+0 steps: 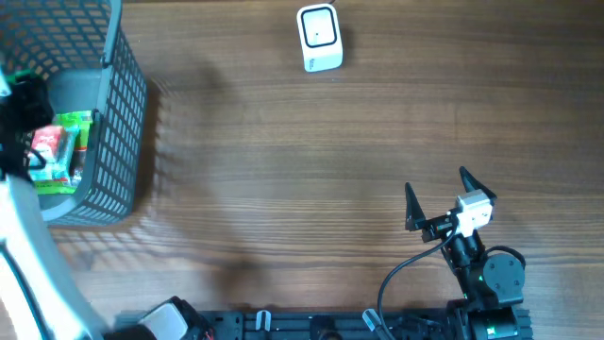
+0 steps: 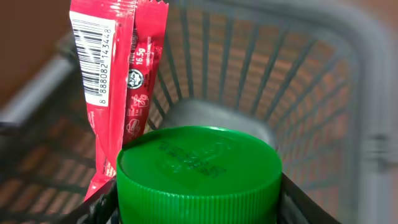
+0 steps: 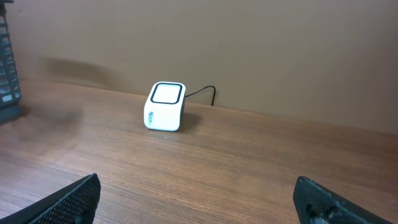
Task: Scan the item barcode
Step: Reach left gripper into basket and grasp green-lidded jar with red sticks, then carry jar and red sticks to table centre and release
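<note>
Sachet (image 2: 118,93) beside green cap (image 2: 199,169), perhaps touching

You see a brown wood-grain table (image 1: 283,189) that fills the overhead view. Along its far edge stands a plain tan wall (image 3: 280,50). The light is soft and even, with faint shadows far left.

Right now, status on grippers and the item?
Left gripper closed on green cap, inside basket. Right gripper open, empty, above table. Red sachet beside cap; basket wall between cap and scanner.
</note>
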You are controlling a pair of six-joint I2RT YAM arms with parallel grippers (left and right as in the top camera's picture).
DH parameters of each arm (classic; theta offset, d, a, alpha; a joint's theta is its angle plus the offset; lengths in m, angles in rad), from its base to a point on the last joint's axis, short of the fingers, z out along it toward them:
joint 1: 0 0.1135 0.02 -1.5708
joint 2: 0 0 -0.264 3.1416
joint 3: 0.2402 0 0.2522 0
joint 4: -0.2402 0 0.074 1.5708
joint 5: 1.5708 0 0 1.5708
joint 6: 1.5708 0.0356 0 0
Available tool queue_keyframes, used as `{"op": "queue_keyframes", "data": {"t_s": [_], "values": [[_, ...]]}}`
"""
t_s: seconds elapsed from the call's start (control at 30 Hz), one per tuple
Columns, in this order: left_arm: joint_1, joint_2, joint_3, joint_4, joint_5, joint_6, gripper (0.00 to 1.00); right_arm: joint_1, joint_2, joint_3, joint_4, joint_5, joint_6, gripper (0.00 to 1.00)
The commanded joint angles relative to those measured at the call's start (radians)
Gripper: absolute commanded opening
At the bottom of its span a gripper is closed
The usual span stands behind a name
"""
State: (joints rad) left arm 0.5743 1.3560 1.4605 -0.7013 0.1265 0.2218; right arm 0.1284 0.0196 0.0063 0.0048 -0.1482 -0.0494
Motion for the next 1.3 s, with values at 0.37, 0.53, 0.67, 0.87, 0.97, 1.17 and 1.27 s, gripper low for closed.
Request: {"op": "queue_keyframes", "data": {"t_s": [0.37,0.53,0.67,0.87,0.97,1.17,1.27], "values": [[-0.717,-0.271,0.028,-0.352,0.003,-0.333,0.41,0.003,-0.006,-0.001,0.005,0.007,-0.003,1.0],[-0.942,-0.033,-0.025,-0.341,0.003,-0.503,0.38,0.003,-0.006,-0.001,0.005,0.007,-0.003,1.0],[-1.117,0.236,-0.038,-0.225,0.003,-0.623,0.33,0.003,-0.006,-0.001,0.005,0.007,-0.003,1.0],[-1.258,0.534,-0.038,0.049,0.002,-0.758,0.33,0.003,-0.006,-0.001,0.005,0.007,-0.003,1.0],[-1.265,0.616,-0.038,0.109,-0.064,-0.825,0.27,0.003,-0.006,-0.001,0.005,0.007,-0.003,1.0],[-1.266,0.702,-0.039,0.13,-0.095,-0.837,0.33,0.003,-0.006,-0.001,0.005,0.007,-0.003,1.0],[-1.266,0.711,-0.039,0.146,-0.095,-0.832,0.56,0.003,-0.006,-0.001,0.005,0.007,-0.003,1.0]]}}
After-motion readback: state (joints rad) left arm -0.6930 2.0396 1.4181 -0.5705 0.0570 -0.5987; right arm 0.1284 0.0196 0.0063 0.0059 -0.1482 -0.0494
